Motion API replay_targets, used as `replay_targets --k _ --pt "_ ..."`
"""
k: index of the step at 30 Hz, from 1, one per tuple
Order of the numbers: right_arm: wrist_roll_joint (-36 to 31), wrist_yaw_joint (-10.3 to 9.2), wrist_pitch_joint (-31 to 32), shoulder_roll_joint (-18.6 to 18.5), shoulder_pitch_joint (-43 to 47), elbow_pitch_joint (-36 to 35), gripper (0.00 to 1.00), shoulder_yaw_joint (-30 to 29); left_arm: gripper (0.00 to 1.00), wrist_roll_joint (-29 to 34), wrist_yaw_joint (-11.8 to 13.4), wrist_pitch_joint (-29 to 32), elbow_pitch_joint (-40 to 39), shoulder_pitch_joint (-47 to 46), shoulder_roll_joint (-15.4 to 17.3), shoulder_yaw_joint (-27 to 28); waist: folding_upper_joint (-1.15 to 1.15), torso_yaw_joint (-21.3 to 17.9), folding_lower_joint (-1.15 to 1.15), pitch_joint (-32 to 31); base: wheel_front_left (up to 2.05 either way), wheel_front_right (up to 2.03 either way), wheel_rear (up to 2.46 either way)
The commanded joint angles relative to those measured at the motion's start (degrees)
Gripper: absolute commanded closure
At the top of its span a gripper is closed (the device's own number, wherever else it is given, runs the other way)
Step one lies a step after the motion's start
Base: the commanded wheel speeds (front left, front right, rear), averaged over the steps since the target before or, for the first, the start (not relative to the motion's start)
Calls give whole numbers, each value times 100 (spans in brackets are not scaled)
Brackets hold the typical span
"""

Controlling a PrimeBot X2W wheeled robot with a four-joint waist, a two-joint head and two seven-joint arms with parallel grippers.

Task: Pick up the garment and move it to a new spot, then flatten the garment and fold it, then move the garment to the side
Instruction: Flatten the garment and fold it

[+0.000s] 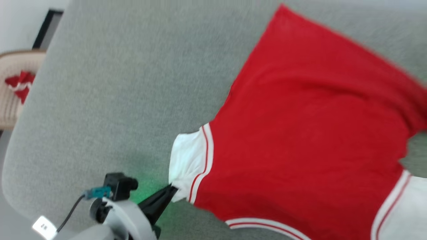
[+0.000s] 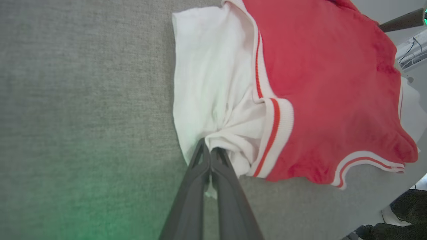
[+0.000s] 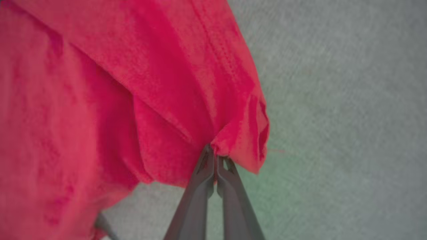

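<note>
Both our left gripper and right gripper clamped the garment by the worktop's near edge; we judged flattening unfinished, folding undone

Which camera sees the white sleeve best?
Left wrist view: the soft white sleeve of the red jersey shirt is big and sharp, pinched by the left tool. Head view: small, blurry. Right wrist view: red cloth.

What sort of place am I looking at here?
Probably a robot test room for laundry folding: a grey felt-covered table, a red-and-white garment on it, a woven basket holding red cloth.
</note>
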Motion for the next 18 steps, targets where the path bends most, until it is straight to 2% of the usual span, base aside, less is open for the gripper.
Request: replay_targets --k 1,5,9,12,18 --pt "133 -7 24 -96 284 -186 100 52 100 -25 58 9 12 132 86 -1 0 -396 0 -621 0 0 0" --pt "574 -7 16 -555 1281 -1084 100 -71 100 -76 146 13 -157 235 213 44 0 -574 0 -728 0 0 0" --pt "788 -7 -72 -780 2305 -1789 100 -304 100 -102 224 35 -278 293 344 74 0 -753 0 -761 0 0 0" --pt "811 -7 -159 -800 3046 -2196 100 -540 100 -106 281 38 -341 311 401 82 0 -863 0 -766 0 0 0" --pt "560 -7 -155 -531 4445 -2902 100 -954 100 -81 344 100 -407 277 449 69 0 -976 0 -732 0 0 0"
